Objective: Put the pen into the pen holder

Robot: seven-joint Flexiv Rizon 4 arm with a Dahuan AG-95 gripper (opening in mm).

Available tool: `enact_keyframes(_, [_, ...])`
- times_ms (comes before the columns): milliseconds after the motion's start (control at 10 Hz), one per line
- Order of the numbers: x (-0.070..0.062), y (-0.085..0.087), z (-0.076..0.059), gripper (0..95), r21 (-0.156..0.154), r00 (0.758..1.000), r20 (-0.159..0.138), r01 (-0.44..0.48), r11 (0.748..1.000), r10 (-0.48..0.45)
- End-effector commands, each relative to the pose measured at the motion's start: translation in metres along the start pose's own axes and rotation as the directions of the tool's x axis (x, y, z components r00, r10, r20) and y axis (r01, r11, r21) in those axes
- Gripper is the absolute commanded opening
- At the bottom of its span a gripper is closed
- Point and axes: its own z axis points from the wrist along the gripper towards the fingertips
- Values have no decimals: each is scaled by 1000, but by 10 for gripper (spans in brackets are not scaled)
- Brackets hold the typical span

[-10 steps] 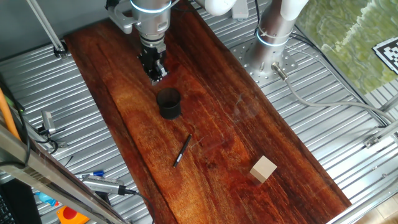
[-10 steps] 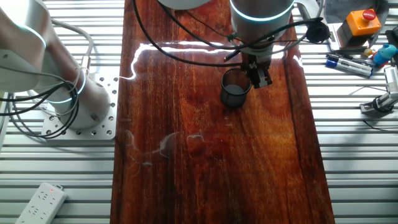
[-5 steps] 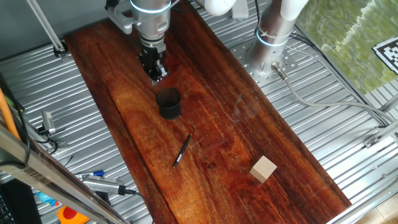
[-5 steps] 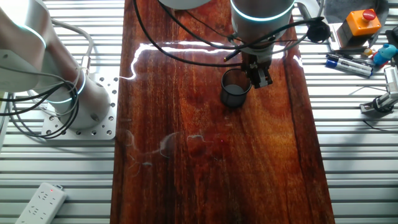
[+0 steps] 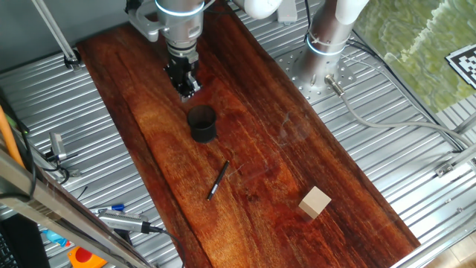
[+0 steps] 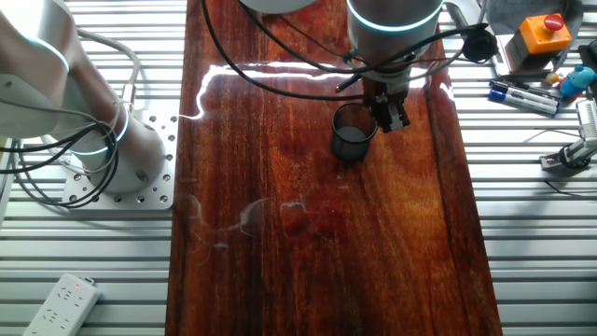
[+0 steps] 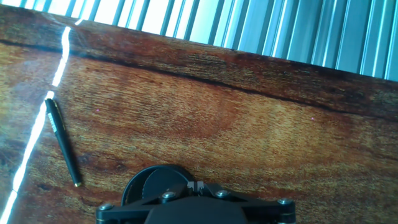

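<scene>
The black pen (image 5: 217, 180) with a pale tip lies flat on the wooden board (image 5: 260, 171), between the pen holder and the tan block. It also shows at the left of the hand view (image 7: 63, 142). The pen holder (image 5: 202, 123) is a small black cup standing upright; it also shows in the other fixed view (image 6: 354, 133) and the hand view (image 7: 155, 183). My gripper (image 5: 187, 89) hangs just beyond the cup on the side away from the pen, shut and empty. Its fingertips (image 7: 198, 185) sit together. In the other fixed view the gripper (image 6: 392, 119) is right beside the cup, and the pen is partly hidden.
A tan wooden block (image 5: 315, 202) sits near the board's near end. Blue-and-silver markers (image 6: 522, 93) and an orange button box (image 6: 544, 33) lie off the board. A second arm's base (image 6: 121, 149) stands beside the board, and a power strip (image 6: 61, 303) lies off it.
</scene>
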Motion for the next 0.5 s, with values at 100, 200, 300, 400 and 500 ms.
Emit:
enact_keyframes(100, [-1,1,1,0,27,1000,-15,5,1000,-5])
enact_keyframes(200, [-1,2,1,0,38,1000,-21,9,999,-9])
enact_keyframes(300, [-2,4,2,0,42,1000,-24,21,999,-20])
enact_keyframes(400, [-3,5,3,0,43,1000,-24,16,999,-15])
enact_keyframes(500, [-3,5,3,0,43,1000,-23,13,999,-12])
